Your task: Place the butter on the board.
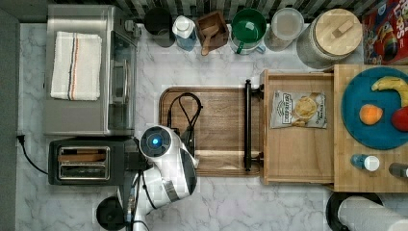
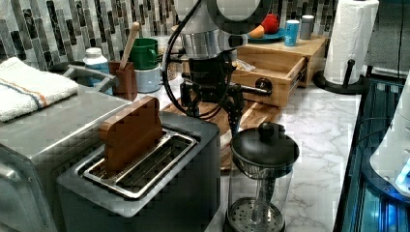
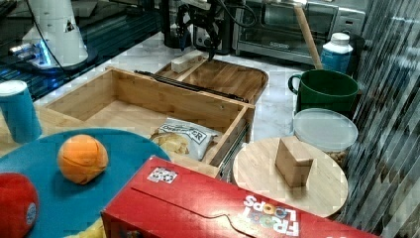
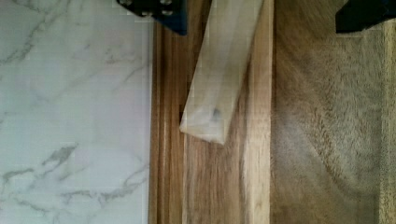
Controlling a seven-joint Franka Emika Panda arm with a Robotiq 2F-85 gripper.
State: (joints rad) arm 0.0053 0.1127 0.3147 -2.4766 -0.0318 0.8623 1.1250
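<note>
One pale stick of butter [image 4: 224, 74] lies on the board [image 4: 322, 140] directly beneath my hand [image 4: 261, 11], close to the grooved rim beside the marble worktop [image 4: 70, 116]. My fingers [image 4: 159, 11] are spread wide, clear of it, so I judge it placed.

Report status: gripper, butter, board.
Gripper open, above the butter. Butter lying on the board, near its edge. Nothing in the way.
</note>
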